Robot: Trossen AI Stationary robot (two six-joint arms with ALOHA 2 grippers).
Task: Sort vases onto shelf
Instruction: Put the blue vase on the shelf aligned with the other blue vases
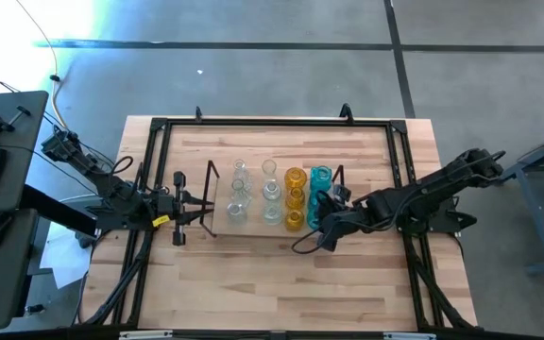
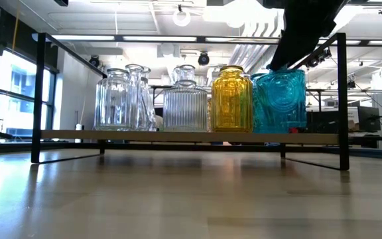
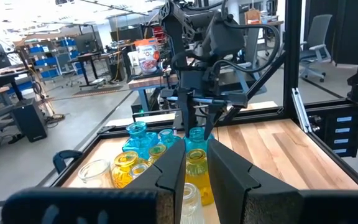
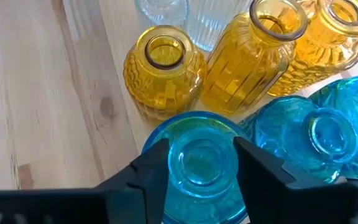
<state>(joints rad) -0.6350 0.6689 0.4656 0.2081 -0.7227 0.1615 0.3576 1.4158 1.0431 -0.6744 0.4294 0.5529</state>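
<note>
Right wrist view: right gripper [image 4: 202,163] fingers astride neck of turquoise-blue bulbous glass vase [image 4: 197,158], contact uncertain, at low flat wire-framed shelf [image 1: 217,227] right end; left gripper [image 1: 199,206] at left end, jaws narrowly parted, empty.

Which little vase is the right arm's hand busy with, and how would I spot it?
Find the low shelf in the middle of the wooden table; its vases stand in colour rows: clear, then amber, then turquoise. Go to the turquoise row at the right end. The one meant is the turquoise vase with the right hand straddling its neck, beside the last amber vase.
</note>
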